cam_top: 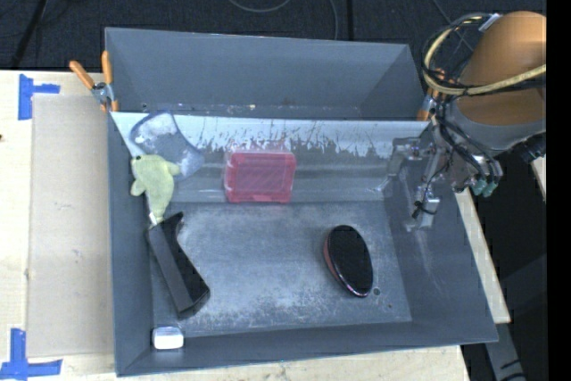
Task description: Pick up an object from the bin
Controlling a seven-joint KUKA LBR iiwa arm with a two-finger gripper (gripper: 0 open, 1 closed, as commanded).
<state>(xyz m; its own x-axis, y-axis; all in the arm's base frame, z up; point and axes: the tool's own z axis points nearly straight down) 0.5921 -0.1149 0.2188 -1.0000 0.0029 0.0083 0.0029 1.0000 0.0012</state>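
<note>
Along the left side of the grey metal bin (259, 76), four things lie in a rough column. At the top left corner sits a clear plastic piece (159, 135), resting against the back slope. Just below it, and touching it, is a pale yellow-green soft thing (153, 178), crumpled against the left wall. Beneath that a black oblong block (177, 268) lies on the floor of the bin, slanting from upper left to lower right, its upper end just under the soft thing. Near the bottom left corner, just beside the block's lower end, lies a small white block (168, 337).

Further right, at the foot of the back slope and about midway across, a pink rectangular pad (259, 177) lies flat, only a small gap from the clear plastic piece. To the right of centre, a black oval object (348, 260) with a reddish rim rests on the bin floor, its long axis tilted slightly.

At the right, the gripper (426, 208) hangs above the bin's sloping right wall, up and to the right of the black oval object, which is the thing nearest to it, though the two stand apart. Whether the gripper is open or closed I cannot tell. Above it, the arm's orange cover (504, 67) with its looped cables sits over the bin's upper right corner.
</note>
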